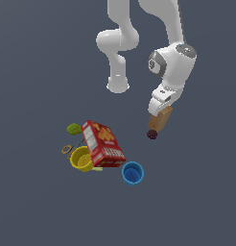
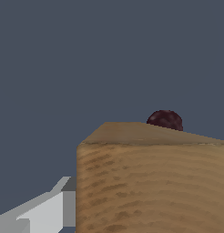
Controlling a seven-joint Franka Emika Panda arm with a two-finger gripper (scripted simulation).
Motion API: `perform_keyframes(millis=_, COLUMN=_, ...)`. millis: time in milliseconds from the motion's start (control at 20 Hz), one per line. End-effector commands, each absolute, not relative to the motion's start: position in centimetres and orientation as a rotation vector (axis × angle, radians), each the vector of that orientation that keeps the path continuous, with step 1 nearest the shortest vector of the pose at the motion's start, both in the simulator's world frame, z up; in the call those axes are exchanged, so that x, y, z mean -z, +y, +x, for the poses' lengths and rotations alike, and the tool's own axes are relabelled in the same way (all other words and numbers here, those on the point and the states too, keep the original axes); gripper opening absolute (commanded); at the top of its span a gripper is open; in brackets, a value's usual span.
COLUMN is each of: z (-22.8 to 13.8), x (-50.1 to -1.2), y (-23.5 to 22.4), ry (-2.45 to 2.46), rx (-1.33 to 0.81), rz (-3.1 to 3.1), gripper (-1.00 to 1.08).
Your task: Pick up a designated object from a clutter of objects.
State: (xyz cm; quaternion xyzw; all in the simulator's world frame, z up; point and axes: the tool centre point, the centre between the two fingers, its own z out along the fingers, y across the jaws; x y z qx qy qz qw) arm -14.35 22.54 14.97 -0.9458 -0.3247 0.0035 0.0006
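The designated object, a plain tan-brown block [image 1: 161, 121], hangs tilted under the white hand at the exterior view's right. My gripper [image 1: 158, 114] is shut on it. In the wrist view the block [image 2: 150, 182] fills the near foreground, with one grey finger [image 2: 45, 211] flat against its side. The other finger is hidden behind the block. A small dark red ball [image 1: 152, 134] lies just beside the block's lower end and peeks over its top edge as the ball [image 2: 165, 119] in the wrist view.
The clutter of objects lies toward the exterior view's left: a red printed box [image 1: 103, 143], a yellow cup [image 1: 81, 159], a blue cup [image 1: 133, 173], a small green item [image 1: 73, 128] and thin rings [image 1: 67, 149]. The arm's base [image 1: 118, 85] stands behind.
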Motion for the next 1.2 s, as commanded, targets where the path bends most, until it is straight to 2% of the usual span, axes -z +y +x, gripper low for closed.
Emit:
perform_keyframes(millis=0, z=-13.6, x=-15.9, y=21.9, ry=-1.019, rx=0.002, rz=-2.969, gripper=-1.0)
perform_keyframes(millis=400, z=-10.4, x=-19.6, y=17.3, ry=-1.019, rx=0.002, rz=-2.967, gripper=-1.0)
perform_keyframes(millis=1150, z=-1.6, x=-29.7, y=4.8, ry=-1.019, rx=0.001, rz=-2.969, gripper=-1.0)
